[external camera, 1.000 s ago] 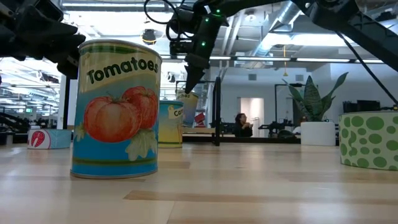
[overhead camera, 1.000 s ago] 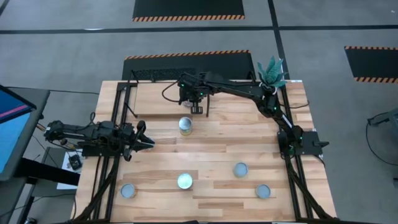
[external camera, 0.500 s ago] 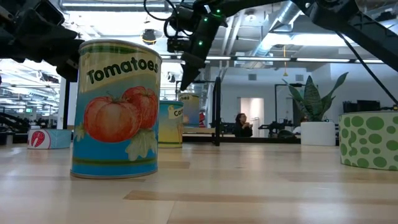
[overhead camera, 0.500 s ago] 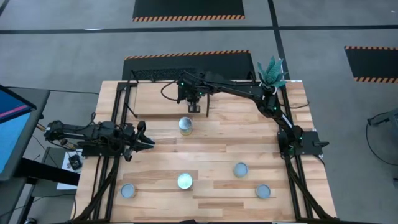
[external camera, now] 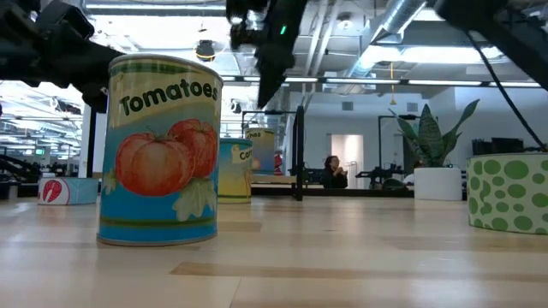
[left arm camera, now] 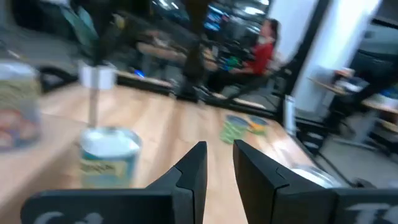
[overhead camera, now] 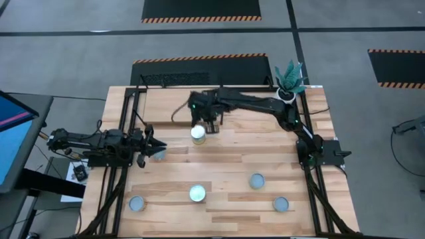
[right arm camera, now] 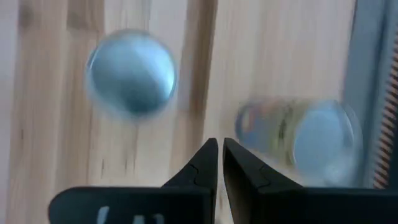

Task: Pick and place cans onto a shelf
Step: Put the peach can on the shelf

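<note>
The small cylindrical tin with a shiny silver-blue top and yellowish side [overhead camera: 198, 133] stands mid-table, just in front of the raised light-wood shelf with thin black rails [overhead camera: 166, 106]. Four more tins stand towards the table's near edge. The tin is likely rigid, fairly heavy if full, and smooth enough to slip, so it is best pinched across its side wall. The right gripper [overhead camera: 208, 124] hovers beside it, with its fingers almost together and empty. The left gripper [overhead camera: 154, 151] is moving by the table's left edge, fingers narrowly apart and holding nothing. Motion blur in the right wrist view smears two tin tops, so their labels and exact poses cannot be made out.
</note>
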